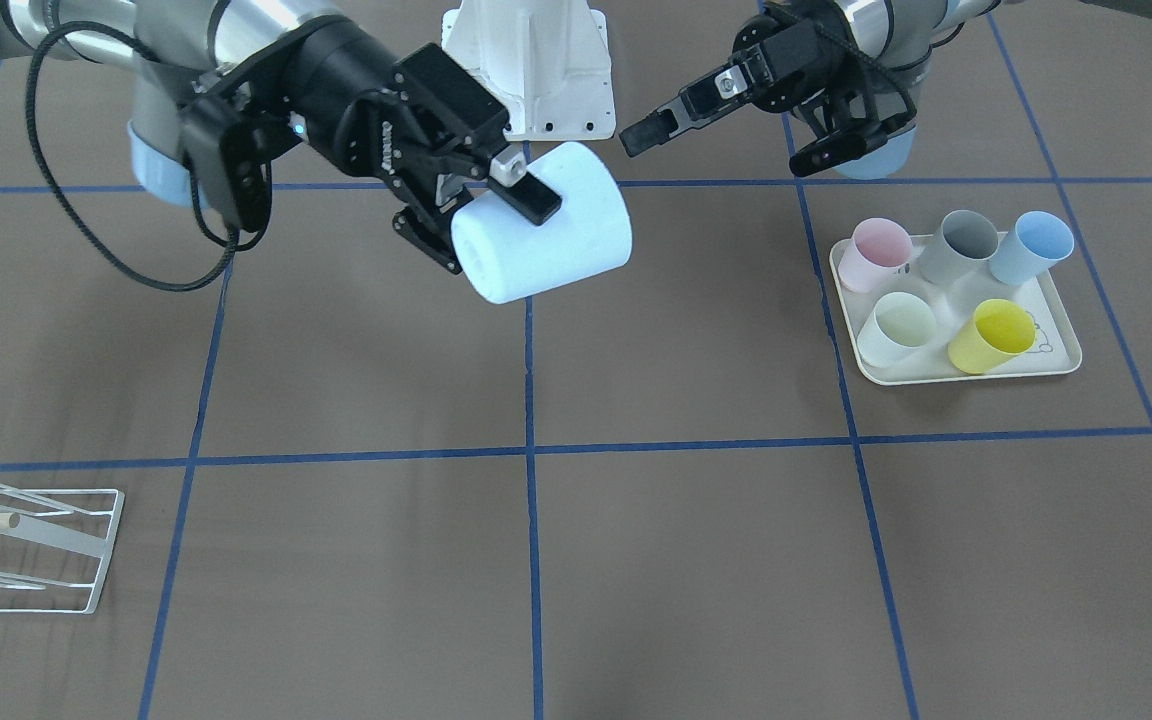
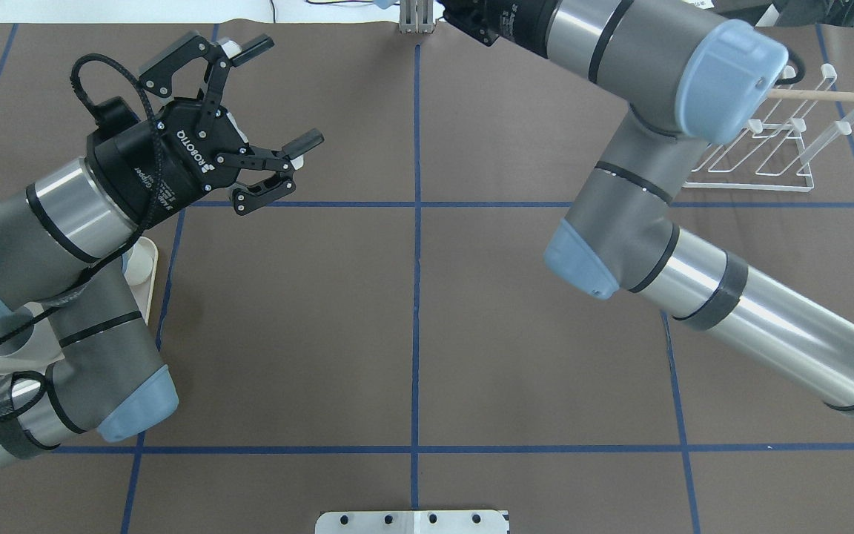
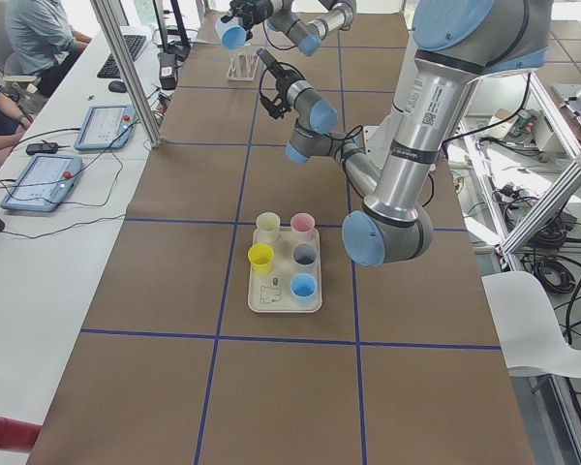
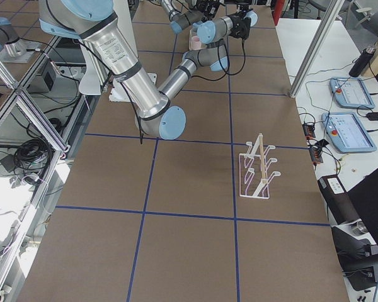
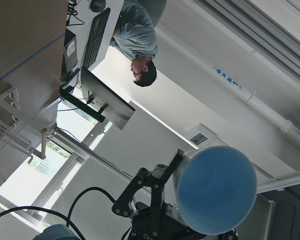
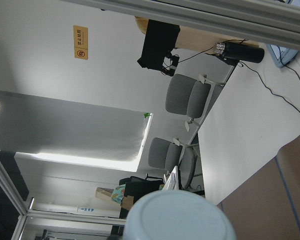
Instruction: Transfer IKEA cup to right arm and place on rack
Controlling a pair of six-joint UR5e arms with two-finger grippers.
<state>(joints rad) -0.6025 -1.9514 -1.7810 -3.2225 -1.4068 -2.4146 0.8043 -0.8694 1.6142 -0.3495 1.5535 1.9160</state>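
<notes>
while the jaws of the right arm (image 1: 236,35) pinched the pale blue cup (image 1: 556,230) above the surface (image 1: 686,520), the left jaws stood spread.

The pale-blue plastic cup (image 1: 556,240) is up in the air over the middle of the tabletop, tipped onto its side, base toward the wrist, pinched across its wall by the black two-finger right gripper (image 1: 484,226). The silver-grey right arm with light-blue joint caps (image 2: 760,311) reaches across with its elbow bent, a loose black cable looping beneath it. The white wire-frame rack with one light wooden dowel (image 1: 31,535) stands on the tabletop's far right corner, well apart from the cup.
</notes>
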